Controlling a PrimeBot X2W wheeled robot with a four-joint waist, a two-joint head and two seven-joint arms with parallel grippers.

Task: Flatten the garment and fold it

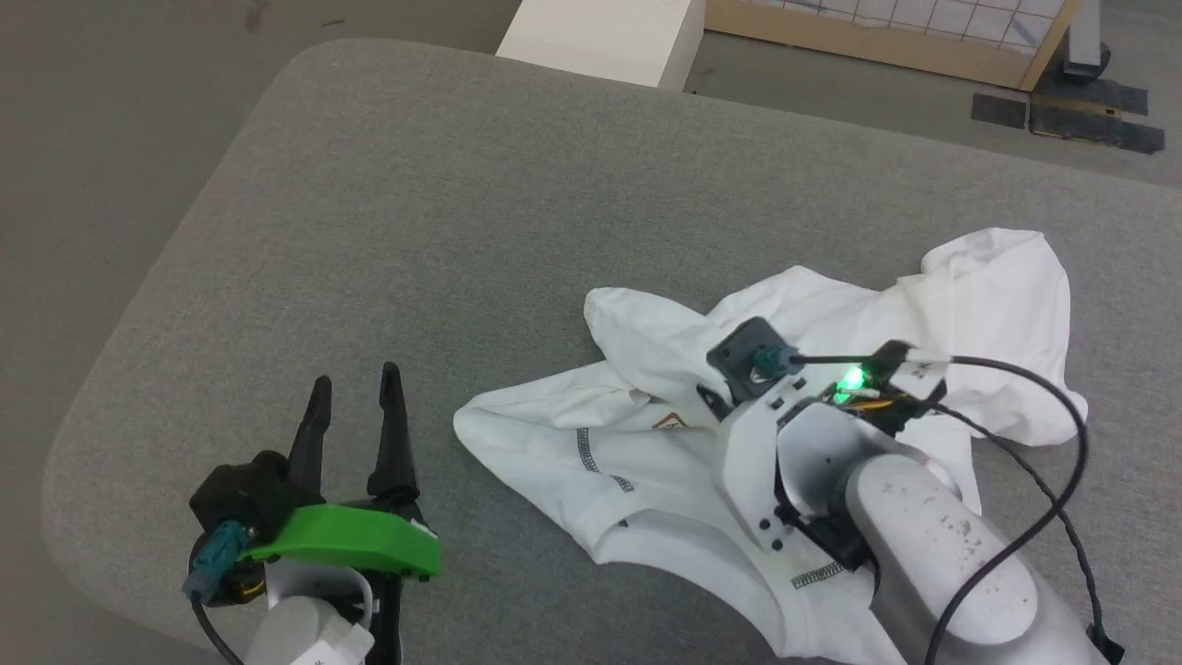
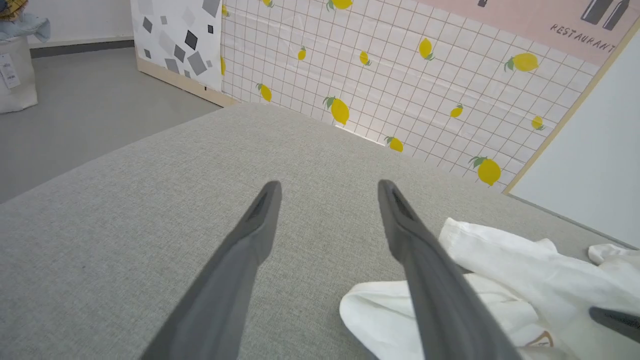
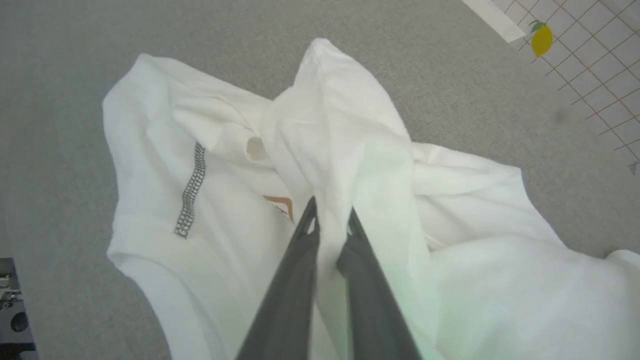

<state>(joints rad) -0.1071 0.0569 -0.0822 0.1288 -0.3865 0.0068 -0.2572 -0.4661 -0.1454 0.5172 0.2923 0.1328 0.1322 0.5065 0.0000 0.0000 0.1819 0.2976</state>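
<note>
Grey fabric-covered tabletop (image 1: 462, 203) spreads under everything we look at. On it lies the garment (image 1: 646, 351), a crumpled white shirt, bunched rather than flat. A dark stitched seam line (image 3: 190, 195) and a small label (image 3: 280, 204) with an orange-brown mark show on its upper layer. Our right gripper (image 3: 330, 222) sits over the middle of the garment, its two dark fingers drawn nearly together with a raised ridge of white cloth pinched between them. Our left gripper (image 1: 355, 383) hovers off the garment's left edge, near it but not touching. Its fingers are spread wide apart, with nothing between them but bare grey surface. Beyond the garment, past the far rim of the tabletop, we see a white box (image 1: 609, 37) standing on the floor (image 1: 138, 92). Farther out from the garment rises a gridded panel (image 2: 400, 75) printed with yellow lemons.
</note>
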